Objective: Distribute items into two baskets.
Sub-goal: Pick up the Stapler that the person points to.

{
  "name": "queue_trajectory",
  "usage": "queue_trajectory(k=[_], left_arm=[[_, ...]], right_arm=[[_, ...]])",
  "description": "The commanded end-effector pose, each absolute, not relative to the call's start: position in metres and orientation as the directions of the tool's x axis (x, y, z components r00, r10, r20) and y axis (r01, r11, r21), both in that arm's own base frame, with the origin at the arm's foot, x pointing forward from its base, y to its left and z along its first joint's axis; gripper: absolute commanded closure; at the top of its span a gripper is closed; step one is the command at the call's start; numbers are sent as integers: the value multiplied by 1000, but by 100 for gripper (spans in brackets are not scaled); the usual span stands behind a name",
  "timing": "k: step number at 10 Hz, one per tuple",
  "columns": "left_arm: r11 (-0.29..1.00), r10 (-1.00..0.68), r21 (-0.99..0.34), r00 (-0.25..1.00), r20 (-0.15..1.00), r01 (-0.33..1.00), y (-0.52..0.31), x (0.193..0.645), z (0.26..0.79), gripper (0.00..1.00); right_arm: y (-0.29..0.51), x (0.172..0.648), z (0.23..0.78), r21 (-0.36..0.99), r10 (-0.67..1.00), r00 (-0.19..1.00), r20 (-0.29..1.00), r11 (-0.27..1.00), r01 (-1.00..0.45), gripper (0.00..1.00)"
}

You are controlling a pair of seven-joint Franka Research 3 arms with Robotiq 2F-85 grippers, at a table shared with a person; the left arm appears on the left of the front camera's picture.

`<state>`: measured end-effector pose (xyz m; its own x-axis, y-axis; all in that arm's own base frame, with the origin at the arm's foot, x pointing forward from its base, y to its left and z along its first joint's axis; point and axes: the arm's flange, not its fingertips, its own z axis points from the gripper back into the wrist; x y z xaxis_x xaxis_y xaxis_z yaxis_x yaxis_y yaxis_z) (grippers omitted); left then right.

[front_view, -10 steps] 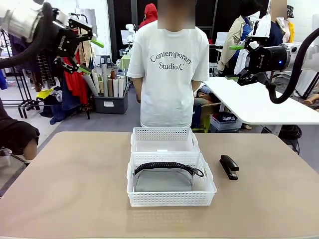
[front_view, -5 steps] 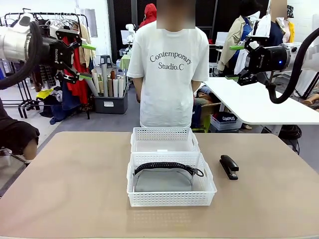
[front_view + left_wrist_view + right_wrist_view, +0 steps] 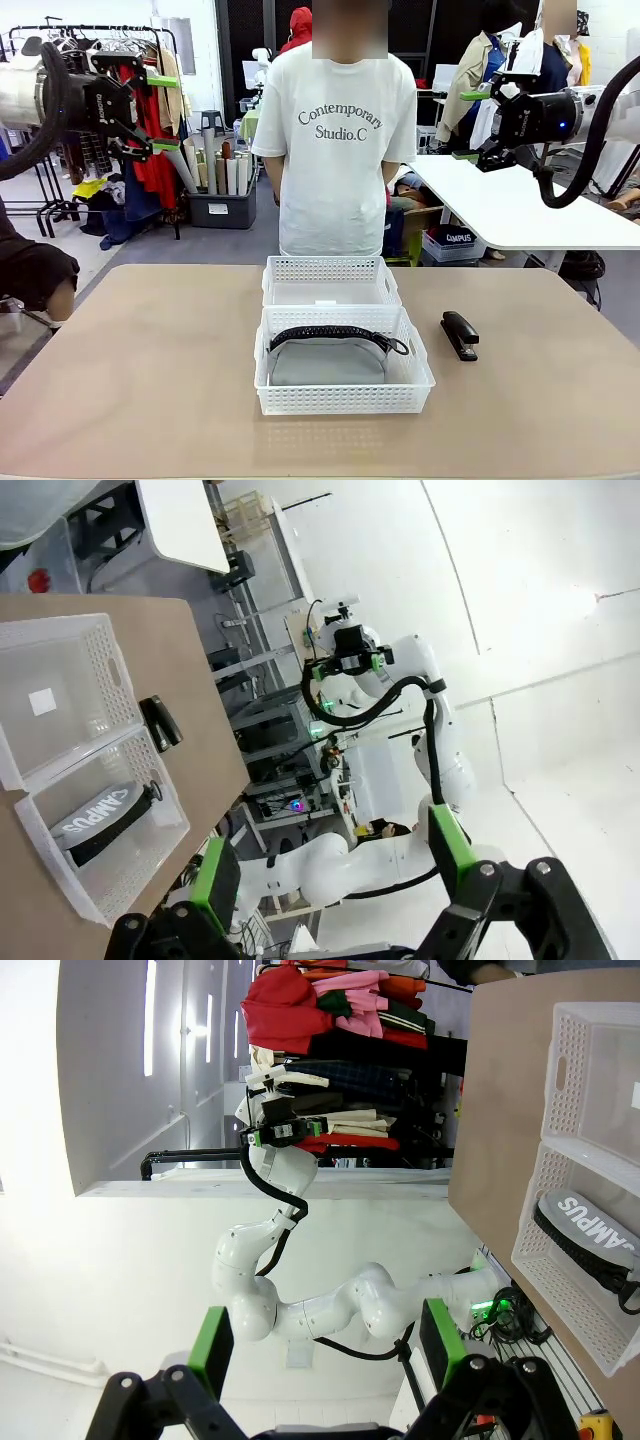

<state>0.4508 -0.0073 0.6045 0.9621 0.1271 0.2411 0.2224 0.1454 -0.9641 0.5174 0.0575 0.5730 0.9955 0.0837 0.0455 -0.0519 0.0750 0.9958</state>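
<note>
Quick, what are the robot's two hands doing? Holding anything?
Left gripper: open, holding nothing, raised in the air.
Right gripper: open, holding nothing, raised too.

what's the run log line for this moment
grey fabric pouch: in near white lattice basket | small black stapler: on tan table beside it | left tool: open, raised | right tool: open, raised

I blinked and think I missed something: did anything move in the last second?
The robot's left hand levelled out and drew back toward its own side, open and empty. The right hand, the grey pouch in the near basket and the stapler on the table stayed put.
</note>
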Motion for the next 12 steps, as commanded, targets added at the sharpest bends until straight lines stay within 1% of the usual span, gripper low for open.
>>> queue_trajectory(k=[1, 2, 3, 12], left_arm=[[96, 122, -962, 956, 267, 257, -8, 452, 608, 0], [117, 71, -949, 951, 302, 293, -13, 453, 612, 0], [134, 124, -965, 962, 244, 227, -7, 450, 607, 0], [134, 124, -965, 962, 244, 227, -7, 450, 607, 0]], right_arm=[[58, 516, 575, 996, 87, 995, 50, 73, -57, 0], [58, 516, 575, 996, 87, 995, 50, 73, -57, 0], [58, 516, 575, 996, 87, 995, 50, 73, -57, 0], [58, 516, 575, 996, 87, 995, 50, 73, -57, 0]])
